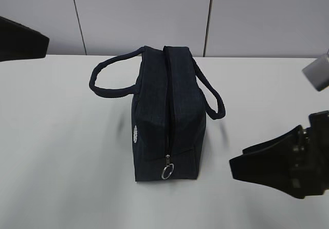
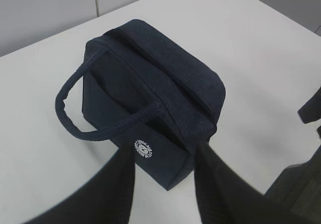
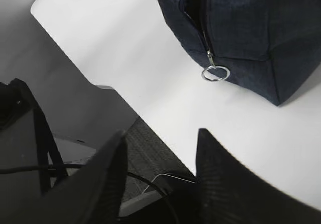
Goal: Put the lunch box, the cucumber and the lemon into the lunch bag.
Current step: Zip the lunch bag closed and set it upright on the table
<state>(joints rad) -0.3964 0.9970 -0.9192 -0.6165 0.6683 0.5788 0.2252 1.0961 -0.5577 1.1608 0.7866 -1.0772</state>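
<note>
Lunch bag: stood upright near the middle of the white table, its narrow end toward the exterior camera.
Zipper: ran along the top and down the near end; appeared open along its visible length.
Ring pull: metal ring hung at the lower end of the zipper, low on the near end panel, lying against the fabric.
Handles: one loop handle drooped outward to the left side, the other to the right; neither was held.
Logo: small round white print low on the side panel facing the left arm.
Left gripper: fingers spread apart, nothing between them; positioned at upper left in the exterior view, well clear of the bag.
Right gripper: fingers spread, nothing between them; positioned over the table edge, apart from the bag, with the ring pull ahead of it in the wrist view. In the exterior view it sat at lower right, well clear of the bag.
Lunch box, cucumber, lemon: not visible in any view; location could not be determined.
Background: pale wall panels stood behind the table.
</note>
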